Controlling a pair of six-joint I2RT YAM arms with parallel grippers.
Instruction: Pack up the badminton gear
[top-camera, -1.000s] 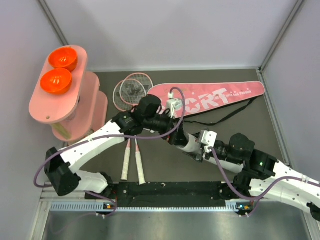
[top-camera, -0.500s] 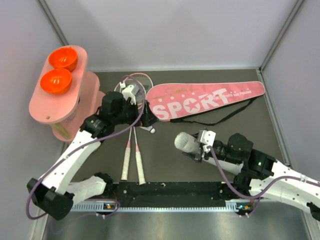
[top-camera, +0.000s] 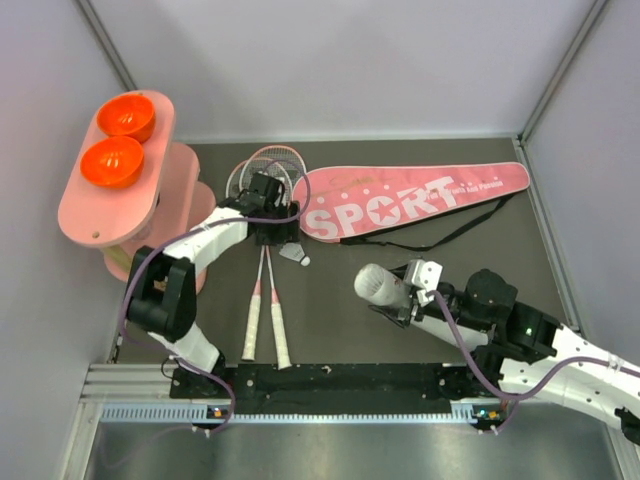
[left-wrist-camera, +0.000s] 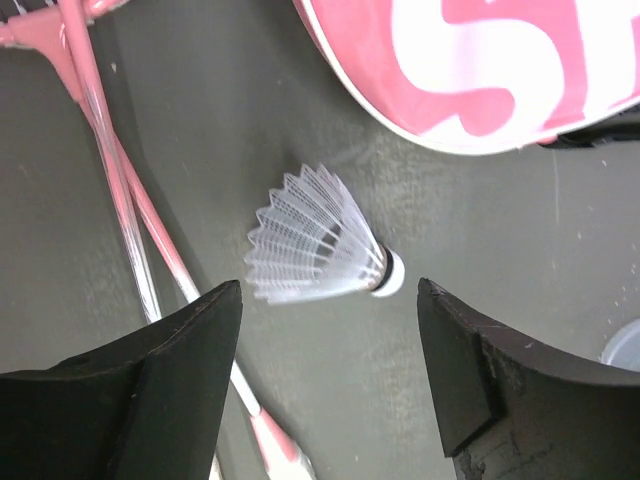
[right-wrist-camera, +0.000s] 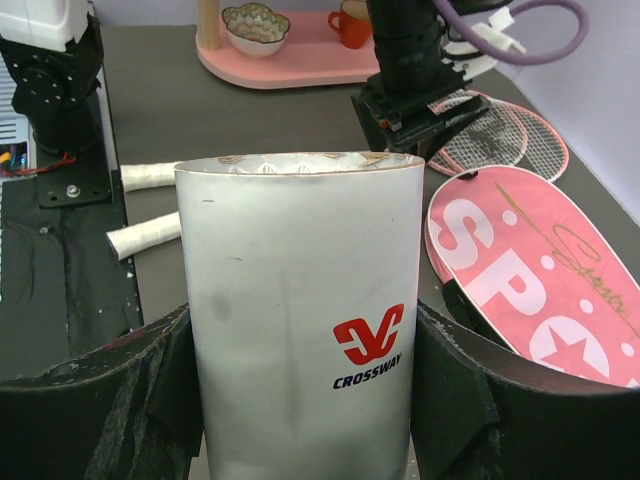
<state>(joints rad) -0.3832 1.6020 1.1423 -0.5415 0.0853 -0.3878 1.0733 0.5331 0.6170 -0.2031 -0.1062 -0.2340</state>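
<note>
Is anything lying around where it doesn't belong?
Yes. One small white feather shuttlecock lies on its side on the dark table, loose between the pink racket-shaped bag and the two pink-framed rackets, not in the long white cardboard tube that the right gripper holds. The left gripper hangs over it, jaws open.

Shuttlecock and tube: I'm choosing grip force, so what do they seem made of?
The shuttlecock has a skirt that looks like thin white feathers, ribbed and slightly translucent, possibly plastic; its white cap is unclear. The tube seems matte white cardboard: dull scuffed surface, printed red logo.
</note>
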